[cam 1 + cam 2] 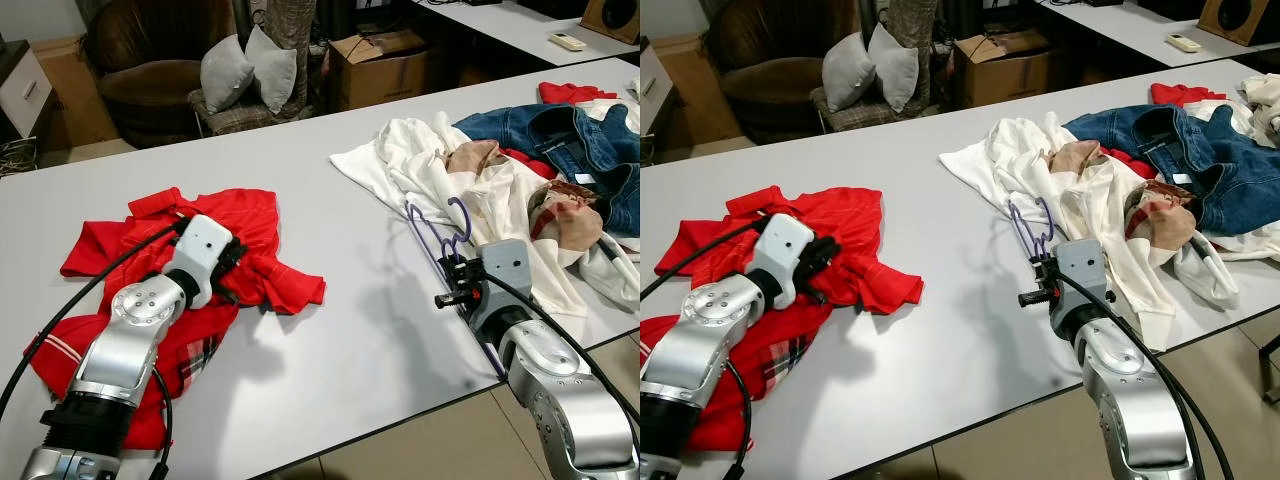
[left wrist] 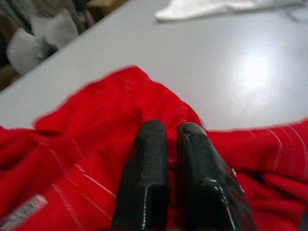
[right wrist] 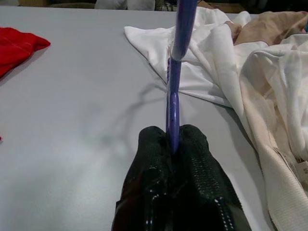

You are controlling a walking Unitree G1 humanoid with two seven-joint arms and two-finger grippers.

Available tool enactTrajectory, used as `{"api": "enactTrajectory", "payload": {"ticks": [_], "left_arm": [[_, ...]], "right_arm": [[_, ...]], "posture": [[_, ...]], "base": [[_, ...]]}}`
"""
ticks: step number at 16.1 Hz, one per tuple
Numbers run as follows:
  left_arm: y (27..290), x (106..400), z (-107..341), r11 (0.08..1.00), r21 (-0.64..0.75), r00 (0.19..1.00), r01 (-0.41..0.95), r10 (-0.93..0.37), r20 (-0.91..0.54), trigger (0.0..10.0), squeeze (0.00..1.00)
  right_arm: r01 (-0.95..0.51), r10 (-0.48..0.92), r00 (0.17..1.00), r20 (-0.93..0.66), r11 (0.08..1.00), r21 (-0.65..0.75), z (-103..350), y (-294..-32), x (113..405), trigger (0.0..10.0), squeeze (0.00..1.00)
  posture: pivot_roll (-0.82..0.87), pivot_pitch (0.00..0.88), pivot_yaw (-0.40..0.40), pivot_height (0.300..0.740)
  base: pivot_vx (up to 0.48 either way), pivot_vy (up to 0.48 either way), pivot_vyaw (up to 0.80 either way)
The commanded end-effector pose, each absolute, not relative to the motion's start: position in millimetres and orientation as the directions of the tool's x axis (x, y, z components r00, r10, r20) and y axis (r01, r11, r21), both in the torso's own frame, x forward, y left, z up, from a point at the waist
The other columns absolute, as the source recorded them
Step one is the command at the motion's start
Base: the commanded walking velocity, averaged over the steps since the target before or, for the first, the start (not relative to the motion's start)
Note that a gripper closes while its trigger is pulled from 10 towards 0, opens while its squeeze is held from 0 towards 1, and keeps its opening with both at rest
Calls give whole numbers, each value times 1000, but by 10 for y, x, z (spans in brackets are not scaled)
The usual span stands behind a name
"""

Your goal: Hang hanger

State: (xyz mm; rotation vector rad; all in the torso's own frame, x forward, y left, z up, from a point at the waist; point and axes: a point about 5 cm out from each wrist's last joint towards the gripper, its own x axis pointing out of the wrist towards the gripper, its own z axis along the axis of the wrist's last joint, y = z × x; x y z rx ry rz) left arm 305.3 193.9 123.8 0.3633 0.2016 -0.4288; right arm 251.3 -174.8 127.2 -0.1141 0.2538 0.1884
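Right gripper (image 3: 173, 144) clamped on purple hanger (image 3: 174, 91), bar pinched between the two black fingers (image 3: 202, 163) and rising out past their tips, above the grey desk (image 1: 330, 330) beside the white garment (image 1: 400, 150). Left gripper (image 2: 168, 139) with fingers drawn together, tips pressed into red shirt (image 1: 250, 230) on desk.
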Motion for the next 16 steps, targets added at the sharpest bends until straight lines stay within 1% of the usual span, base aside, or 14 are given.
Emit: {"api": "enactTrajectory", "payload": {"ticks": [1,2,3,4,6,8,10,12,13,14,15,16], "left_arm": [[1998,3080,1307,860,316,912,400,-341,-226,0,0],[2000,3095,1343,889,260,922,377,-334,-195,10000,0],[1998,3097,1316,889,248,917,386,-341,-205,10000,208],[2007,3095,1274,884,257,914,390,-338,-225,10000,1000],[2020,3089,1176,889,238,906,392,-328,-268,10000,1000],[2014,3095,1152,889,237,905,392,-326,-275,10000,1000],[1968,3095,1119,879,228,891,419,-350,-289,10000,1000],[1919,3088,1092,875,194,877,443,-379,-295,10000,1000],[1892,3080,1085,881,139,870,451,-400,-290,10000,569],[1873,3070,1079,881,102,861,462,-418,-290,10000,0],[1862,3062,1071,875,93,852,474,-430,-297,10000,0],[1862,3035,1025,857,106,830,504,-447,-334,10000,0]], "right_arm": [[-181,152,926,-346,982,-53,1099,-1786,2469,10000,0],[-177,155,923,-351,984,-32,1090,-1777,2467,10000,0],[-177,157,923,-352,984,-25,1091,-1771,2469,10000,0],[-179,160,922,-352,984,-20,1092,-1766,2469,10000,0],[-161,143,922,-359,987,-19,1083,-1786,2460,10000,0],[-133,116,922,-369,991,-21,1074,-1842,2446,10000,0],[-144,144,922,-359,989,27,1091,-1813,2445,10000,0],[-142,143,921,-362,989,30,1088,-1791,2448,10000,0],[-141,148,922,-357,989,47,1090,-1762,2451,10000,0],[-143,147,921,-360,989,39,1086,-1751,2448,10000,0],[-144,148,920,-362,989,39,1081,-1748,2447,10000,0],[-143,146,922,-360,989,37,1082,-1746,2448,10000,0]], "posture": [[-128,0,82,740],[-127,0,81,740],[-127,0,81,740],[-127,0,80,740],[-128,0,83,740],[-130,0,85,740],[-135,0,89,740],[-136,0,89,740],[-140,0,93,740],[-140,0,93,740],[-141,0,95,740],[-143,0,98,740]], "base": [[0,0,0],[0,0,0],[0,0,0],[0,0,0],[0,0,0],[0,0,0],[0,0,0],[0,0,0],[0,0,0],[0,0,0],[0,0,0],[0,0,0]]}}
